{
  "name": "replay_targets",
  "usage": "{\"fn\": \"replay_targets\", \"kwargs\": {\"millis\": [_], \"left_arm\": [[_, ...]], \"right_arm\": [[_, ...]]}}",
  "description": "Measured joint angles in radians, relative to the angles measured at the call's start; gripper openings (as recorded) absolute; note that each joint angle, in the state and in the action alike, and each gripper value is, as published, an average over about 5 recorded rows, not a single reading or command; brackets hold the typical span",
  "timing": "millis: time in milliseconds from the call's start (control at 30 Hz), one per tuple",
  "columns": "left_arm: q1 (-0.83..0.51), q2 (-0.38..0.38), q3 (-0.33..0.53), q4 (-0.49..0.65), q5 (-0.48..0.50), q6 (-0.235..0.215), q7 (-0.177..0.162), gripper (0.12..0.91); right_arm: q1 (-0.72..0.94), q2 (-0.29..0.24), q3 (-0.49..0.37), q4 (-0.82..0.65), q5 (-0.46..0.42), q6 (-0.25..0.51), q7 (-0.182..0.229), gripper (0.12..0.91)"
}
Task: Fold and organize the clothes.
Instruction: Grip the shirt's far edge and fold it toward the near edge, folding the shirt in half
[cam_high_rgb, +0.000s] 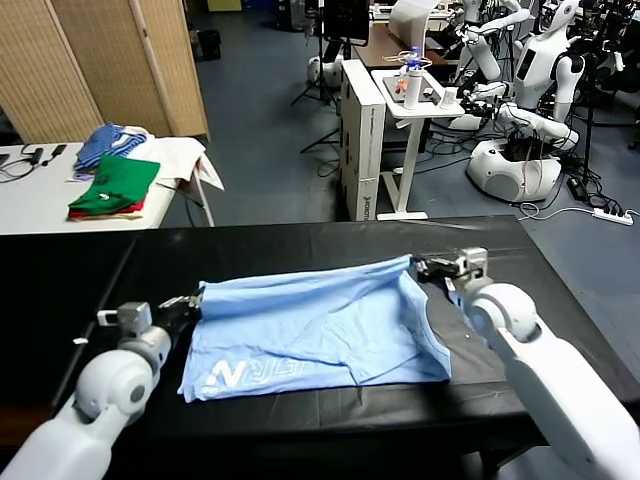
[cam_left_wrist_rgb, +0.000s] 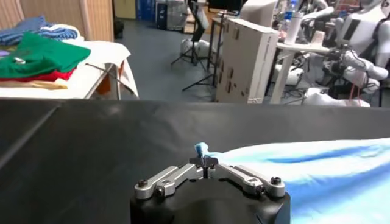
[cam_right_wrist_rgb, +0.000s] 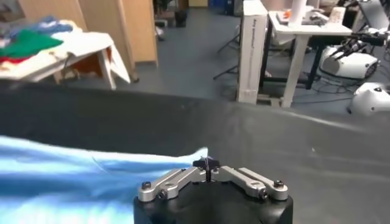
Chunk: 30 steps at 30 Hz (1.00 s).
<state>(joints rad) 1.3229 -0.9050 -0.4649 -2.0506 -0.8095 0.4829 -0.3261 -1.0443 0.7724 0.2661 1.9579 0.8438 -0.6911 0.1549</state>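
Both corners pinched: my left end effector and right end effector grip the T-shirt mid-table, so I'd lift evenly, keeping that far edge taut.

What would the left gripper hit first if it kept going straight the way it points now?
Likely nothing soon: the left gripper, shut on a corner of the light sky-blue cotton T-shirt, faces bare black tabletop out to its far edge, though depth is uncertain.

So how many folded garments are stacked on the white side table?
3 at least: a green one on top, a red one under it, and a pale yellowish one at the bottom. A blue-and-white striped bundle lies behind; more may be hidden.
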Motion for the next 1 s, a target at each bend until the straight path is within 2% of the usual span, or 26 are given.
{"fn": "replay_targets", "kwargs": {"millis": [200,433,800,867,933,1000], "left_arm": [[0.079,-0.031,-0.024,-0.028,0.034,0.006,0.004,0.146],[0.140,-0.064,-0.033,-0.042,0.069,0.011,0.011,0.146],[0.135,-0.073,-0.034,0.009,0.085,-0.001,0.025,0.146],[0.135,-0.073,-0.034,0.015,0.086,0.005,0.021,0.146],[0.141,-0.074,-0.037,0.012,0.087,0.015,0.015,0.154],[0.152,-0.074,-0.044,0.004,0.089,0.026,0.009,0.208]], "right_arm": [[-0.057,-0.021,0.008,0.029,-0.001,-0.031,0.007,0.139],[-0.076,-0.020,0.001,0.030,-0.001,-0.036,0.004,0.139],[-0.093,-0.009,0.008,0.040,0.019,-0.041,-0.008,0.139],[-0.100,-0.014,0.018,0.050,0.025,-0.044,-0.015,0.160],[-0.108,-0.021,0.030,0.062,0.035,-0.045,-0.021,0.218],[-0.117,-0.026,0.046,0.076,0.045,-0.045,-0.021,0.323]]}}
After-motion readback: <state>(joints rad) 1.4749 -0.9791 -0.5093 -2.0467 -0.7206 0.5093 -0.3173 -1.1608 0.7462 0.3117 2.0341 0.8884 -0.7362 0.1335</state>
